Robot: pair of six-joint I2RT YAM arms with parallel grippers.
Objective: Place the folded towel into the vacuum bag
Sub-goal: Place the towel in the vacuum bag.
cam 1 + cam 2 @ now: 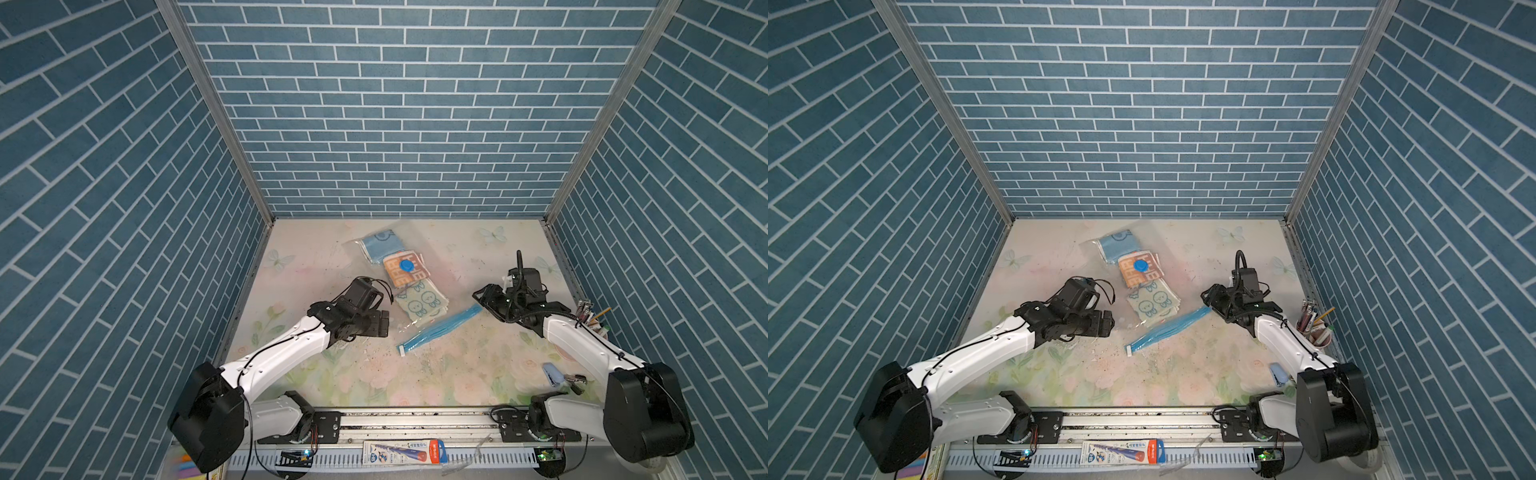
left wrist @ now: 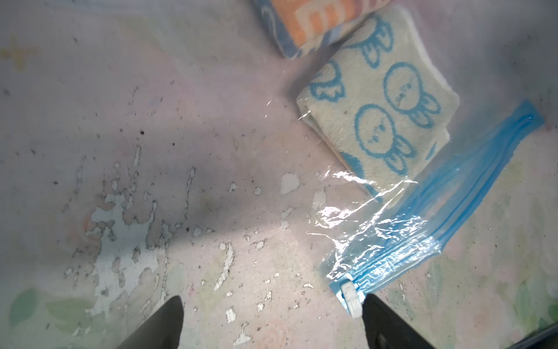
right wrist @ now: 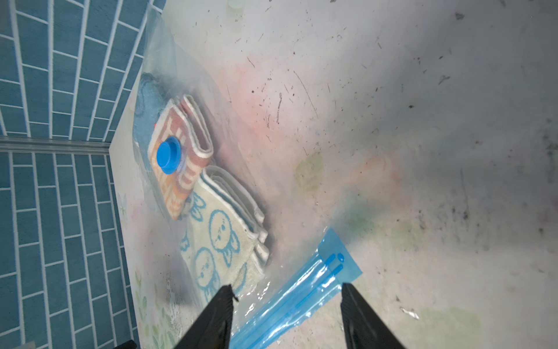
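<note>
The clear vacuum bag (image 2: pixel 356 211) lies flat mid-table, its blue zip strip (image 1: pixel 440 328) at the near end and a white slider (image 2: pixel 350 299) at the strip's left tip. Inside it, the folded cream towel (image 1: pixel 422 303) with blue bunny figures lies closest to the strip. Behind it lie an orange towel (image 1: pixel 397 276), with the round blue valve cap (image 1: pixel 405 264) over it, and a blue towel (image 1: pixel 378 245). My left gripper (image 1: pixel 384 322) is open just left of the bag, one finger beside the slider. My right gripper (image 3: pixel 287 290) is open over the strip's right end, holding nothing.
A cup of pens (image 1: pixel 592 320) stands by the right wall. A small blue object with metal clips (image 1: pixel 552 374) lies beside the right arm. A packaged pen (image 1: pixel 405 452) rests on the front rail. Brick-pattern walls close three sides.
</note>
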